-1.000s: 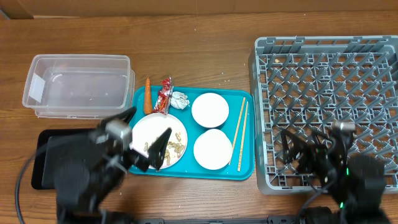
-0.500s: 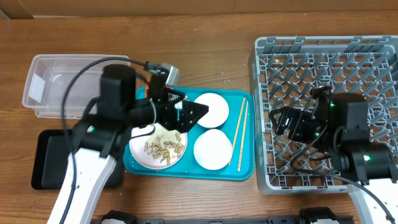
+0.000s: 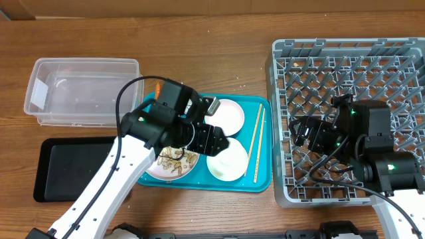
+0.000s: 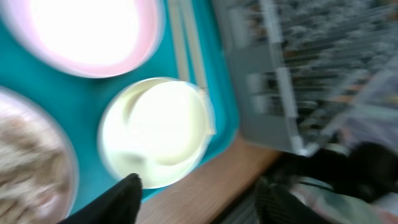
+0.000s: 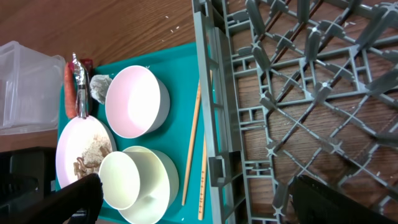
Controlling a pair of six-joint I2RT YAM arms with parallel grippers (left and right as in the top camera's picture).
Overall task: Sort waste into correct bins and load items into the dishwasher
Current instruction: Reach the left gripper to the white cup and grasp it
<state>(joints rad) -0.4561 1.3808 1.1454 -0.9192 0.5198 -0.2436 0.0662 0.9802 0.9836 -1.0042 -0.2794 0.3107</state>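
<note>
Wood worktop [image 3: 199, 40], teal tray [image 3: 260, 178] mid, grey rack [image 3: 372, 79] on the R. My left claw [image 3: 214, 139] hangs spread wide above the near bowl [image 4: 155, 130] edge; that wrist view is blurred, fingertips cut off at btm. From overhead my arm hides much of the plate [image 3: 174, 167] w/ shells [image 5: 93, 152], plus wrapper [image 5: 81, 93] & paper ball [image 5: 99, 87]; carrot [image 5: 67, 81] barely shows. My right claw [image 3: 307, 133] gapes wide over the rack's L side, holding nothing. Both chopsticks [image 5: 193, 143] lie on the tray beside the bowls.
</note>
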